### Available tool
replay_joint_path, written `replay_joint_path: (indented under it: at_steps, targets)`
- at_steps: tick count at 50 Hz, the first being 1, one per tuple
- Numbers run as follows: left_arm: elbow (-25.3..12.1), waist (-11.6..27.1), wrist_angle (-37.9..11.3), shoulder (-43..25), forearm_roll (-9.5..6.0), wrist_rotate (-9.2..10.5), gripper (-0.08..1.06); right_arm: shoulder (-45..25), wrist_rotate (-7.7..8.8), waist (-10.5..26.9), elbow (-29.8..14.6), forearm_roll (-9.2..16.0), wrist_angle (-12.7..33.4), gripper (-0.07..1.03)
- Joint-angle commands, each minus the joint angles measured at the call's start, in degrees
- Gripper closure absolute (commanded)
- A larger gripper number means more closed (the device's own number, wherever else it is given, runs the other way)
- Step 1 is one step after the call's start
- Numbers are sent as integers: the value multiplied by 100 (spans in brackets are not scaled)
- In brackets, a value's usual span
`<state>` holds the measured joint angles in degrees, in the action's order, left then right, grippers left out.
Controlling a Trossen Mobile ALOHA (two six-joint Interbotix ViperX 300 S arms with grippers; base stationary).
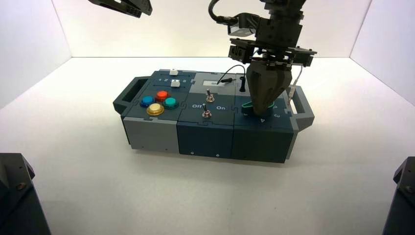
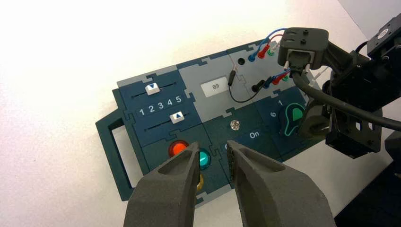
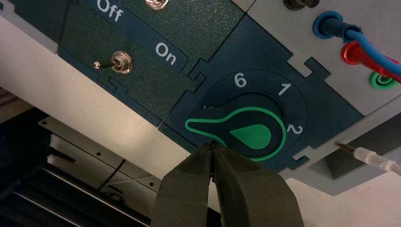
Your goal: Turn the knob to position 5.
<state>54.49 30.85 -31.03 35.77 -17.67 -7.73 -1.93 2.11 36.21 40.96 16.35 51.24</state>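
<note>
One arm's doing the work: right tool (image 3: 213,147), fingers pinched closed, is pressing down against the knob (image 3: 246,132) to nudge it round; left tool (image 2: 213,156) is hanging open, far-left.

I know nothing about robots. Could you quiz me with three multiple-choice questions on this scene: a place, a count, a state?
1. Where is the right gripper? A at the green knob; B at the sliders; C parked aside.
2. How many round coloured push-buttons? A two; B four; C six.
3. The left gripper is: A open; B shut on a wire; C shut on a switch.
Answers: A, its tips meet at the knob's edge; B, blue, red, teal, yellow; A, a gap shows between its fingers.
</note>
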Motion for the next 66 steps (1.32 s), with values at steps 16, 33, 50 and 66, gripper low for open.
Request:
replay_joint_path:
  at_steps: [16, 33, 50, 66]
  targets:
    - [-202, -26, 53, 9, 9, -18, 64, 97, 44, 18, -141, 0, 132, 99]
    - [-193, -18, 62, -26, 9, -9, 64, 712, 9, 70, -70, -9, 422, 99]
    - [-141, -26, 62, 35, 9, 0, 64, 1688, -79, 70, -141, -9, 598, 99]
    - [-44, -18, 62, 35, 0, 9, 65, 1881, -123, 70, 18, -18, 598, 99]
